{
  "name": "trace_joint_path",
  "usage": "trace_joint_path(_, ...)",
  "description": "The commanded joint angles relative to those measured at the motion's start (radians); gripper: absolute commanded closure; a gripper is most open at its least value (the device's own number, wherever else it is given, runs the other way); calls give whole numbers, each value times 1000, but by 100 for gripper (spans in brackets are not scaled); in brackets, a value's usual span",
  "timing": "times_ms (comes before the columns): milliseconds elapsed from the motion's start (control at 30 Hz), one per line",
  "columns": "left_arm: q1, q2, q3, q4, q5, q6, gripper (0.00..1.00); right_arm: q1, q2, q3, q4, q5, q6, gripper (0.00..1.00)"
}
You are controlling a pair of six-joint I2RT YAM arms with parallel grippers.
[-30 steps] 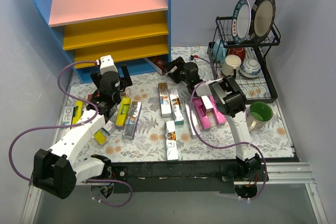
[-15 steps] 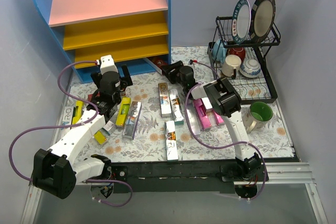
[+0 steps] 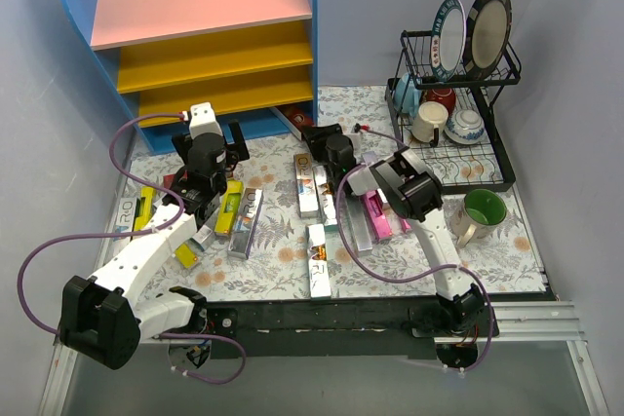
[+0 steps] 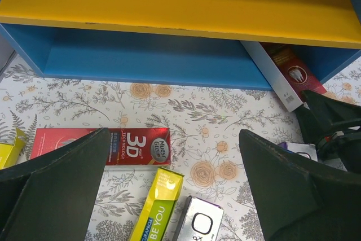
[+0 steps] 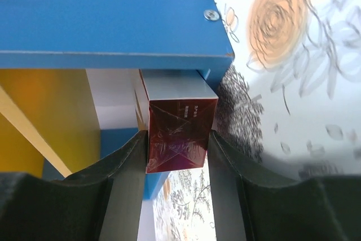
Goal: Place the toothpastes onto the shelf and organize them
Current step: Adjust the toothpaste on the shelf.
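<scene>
Currently: placing step, one box. My right jaws are pinching the near end of the dark red toothpaste box [image 5: 181, 134], with a finger [image 5: 121, 173] pressing on each long side. That box is lying at the right end of the shelf [image 3: 304, 36], its far end inside the bottom compartment and its near end sticking out onto the worktop [image 3: 278, 245], close beside the blue side panel.

My left jaws are standing spread wide and holding nothing. They are hanging over the worktop in front of the bottom compartment, above a red box [image 4: 96, 145], with a yellow box [image 4: 158, 204] and a silver box [image 4: 200, 224] just beside it.

Judgement: the task is looking early. The pink and yellow boards are showing bare from above, and most boxes, the magenta ones [image 3: 375, 213] among them, are lying scattered between my arms.

Next move, as I am reckoning it: push the dark red box further into the bottom compartment and let it go. Thin card may be crushing under a hard squeeze.

Surface: flat, covered in a floral print. A black wire dish rack [image 3: 487, 158] with plates and cups is sitting at the right, a green mug [image 3: 483, 209] just beside it. Pale plain walls are closing in behind and at both sides.
</scene>
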Motion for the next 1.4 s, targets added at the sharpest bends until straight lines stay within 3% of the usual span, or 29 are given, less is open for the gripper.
trace_joint_path(0,-7,-10,-8,10,-27,2,2,44,-77,-55,47,213,64,70)
trace_joint_path(233,-11,-6,-12,13,-36,2,2,80,-58,61,-39,300,60,66)
trace_joint_path(300,-15,-2,-14,17,-37,3,2,81,-38,112,-79,252,21,57)
trace_joint_path(433,-21,-5,-15,17,-37,8,2,83,-56,44,-67,205,-25,28)
trace_joint_path(567,-25,-11,-15,17,-34,8,2,83,-102,-12,-79,131,-176,9)
trace_joint_path(633,-25,-13,-15,16,-34,9,2,83,-125,-32,-78,74,-210,5)
trace_joint_path(767,-25,-23,-18,17,-37,14,2,72,-192,-105,-105,-36,-411,1)
trace_joint_path(900,-25,-30,-15,16,-37,15,2,54,-290,-142,-188,-85,-763,1)
trace_joint_path(1133,-25,-34,-17,17,-39,20,2,2,-347,-149,-237,-186,-1239,3)
trace_joint_path(1367,-24,-30,-18,16,-36,20,2,-18,-272,3,-334,-355,-1414,4)
